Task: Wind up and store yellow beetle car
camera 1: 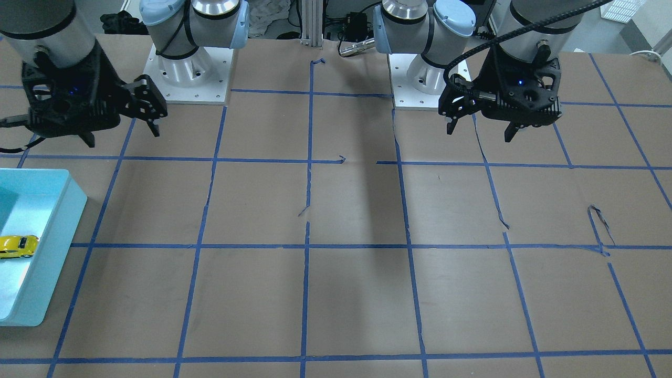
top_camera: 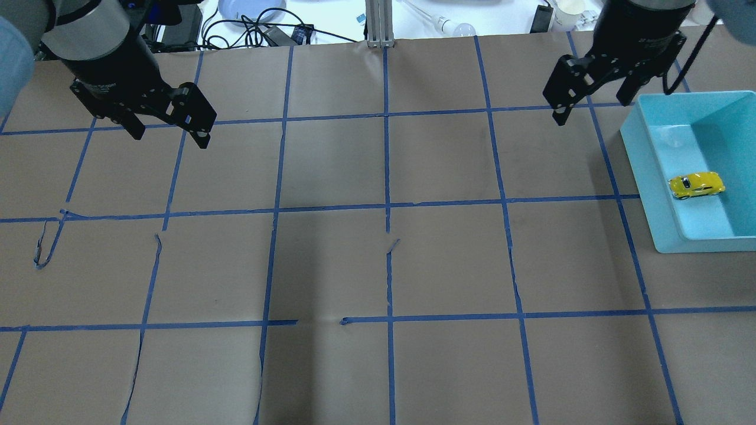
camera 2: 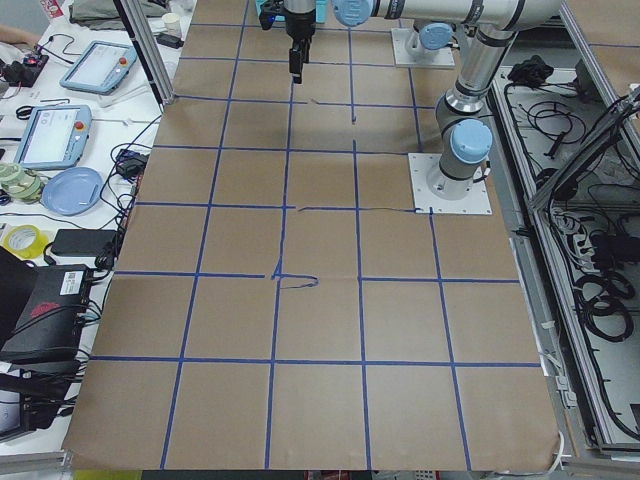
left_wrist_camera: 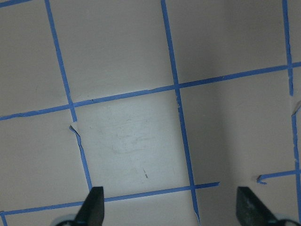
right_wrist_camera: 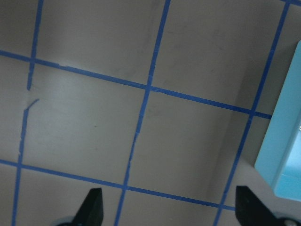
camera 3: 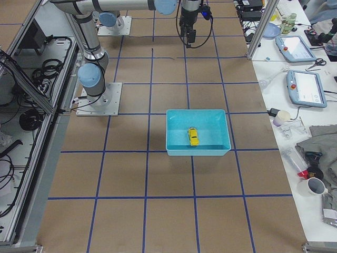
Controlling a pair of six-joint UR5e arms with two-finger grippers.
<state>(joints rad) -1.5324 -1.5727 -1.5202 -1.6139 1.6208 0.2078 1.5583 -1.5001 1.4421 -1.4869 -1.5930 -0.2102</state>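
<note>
The yellow beetle car lies inside a teal bin at the table's right side; it also shows in the front view and the right exterior view. My right gripper hangs open and empty above the table beside the bin's near left corner, apart from the car. Its wrist view shows the open gripper over bare paper, with the bin's edge at the right. My left gripper is open and empty, raised over the far left of the table; it also shows in its wrist view.
Brown paper with a blue tape grid covers the table. The two arm bases stand at the robot's side. Cables and clutter lie beyond the far edge.
</note>
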